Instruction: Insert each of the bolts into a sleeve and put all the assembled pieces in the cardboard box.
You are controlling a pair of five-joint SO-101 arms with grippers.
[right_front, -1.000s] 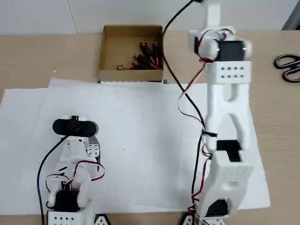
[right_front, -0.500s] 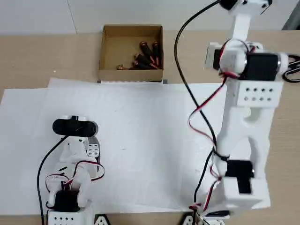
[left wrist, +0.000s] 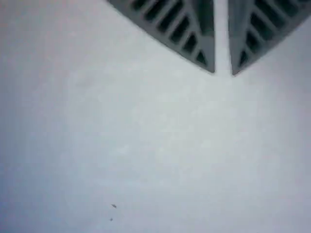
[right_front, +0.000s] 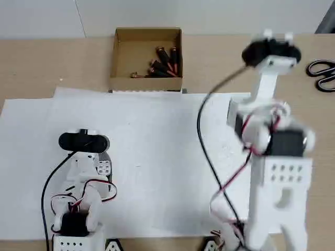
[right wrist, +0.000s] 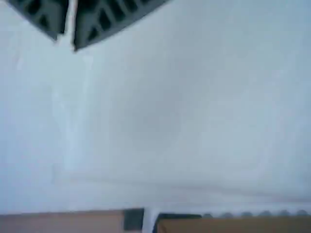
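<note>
Withdrawing the right arm from beside the box (right_front: 121,55): stretched far up the table (right_front: 52,57) a second ago, drawn back since toward its base, now standing over the right part of the paper (right_front: 157,141). Carries right gripper (right wrist: 65,41) high above paper, jaws together save a thin slit, nothing between. Keeps left gripper (left wrist: 222,68) parked low over paper near its base, unmoved, jaws likewise nearly touching and empty. Finds pieces (right_front: 165,61) inside box, a dark cluster along the right wall and near edge, same as a second ago. Reads, with all pieces in sight already boxed, as retreat after a drop and probably as task's end; cannot vouch for anything hidden beneath the right arm. Places scissors (right_front: 322,73) at table's right edge, well apart from box and out of play. Drapes black cable (right_front: 199,123) across paper between right arm and box; might snag on a further reach, otherwise harmless. Calls for no more than settling the arm at rest.
</note>
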